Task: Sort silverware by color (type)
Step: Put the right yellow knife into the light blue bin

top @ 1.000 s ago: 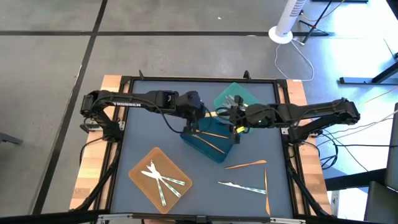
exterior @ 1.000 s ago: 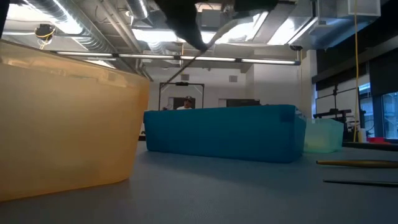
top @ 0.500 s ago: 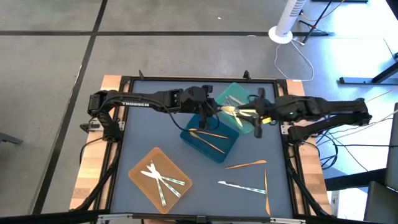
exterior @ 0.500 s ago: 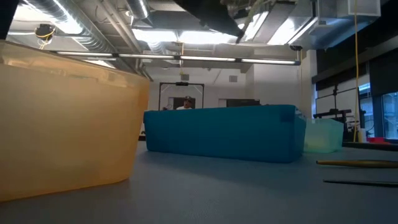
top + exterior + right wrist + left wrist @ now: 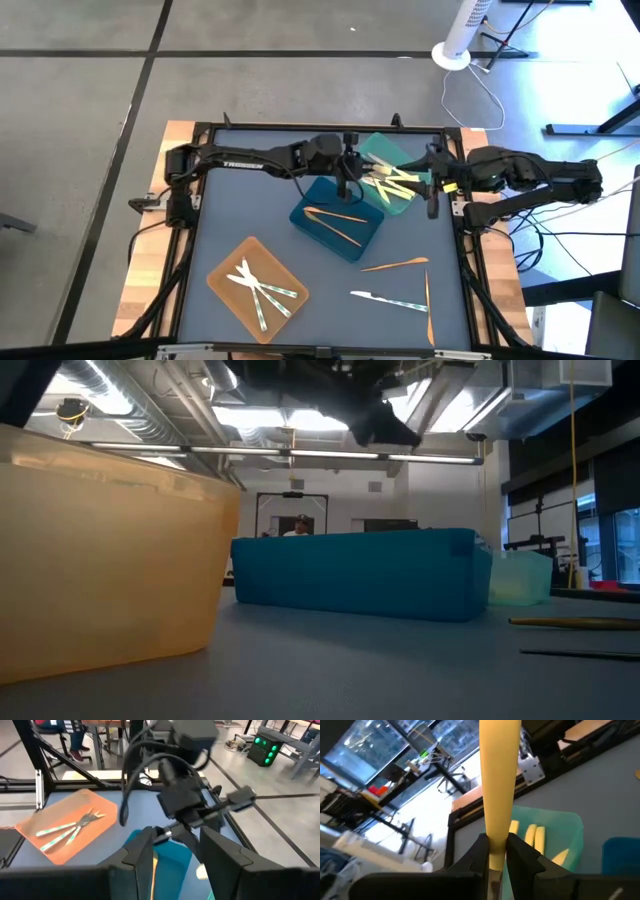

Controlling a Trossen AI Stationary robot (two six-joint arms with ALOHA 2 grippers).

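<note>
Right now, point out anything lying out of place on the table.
Three pieces lie loose on the mat outside any tray: an orange piece, a silvery piece and another orange piece, near the table's front right. The left hand holds a yellow piece above the teal tray.

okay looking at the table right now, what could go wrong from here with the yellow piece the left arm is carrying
The left hand grips the yellow utensil only at one spot near its middle, so it could swing or slip before release. It sits over the teal tray, close beside the blue tray holding orange pieces; a drop slightly off could land there. The right hand is open and empty nearby, so the arms may bump.
</note>
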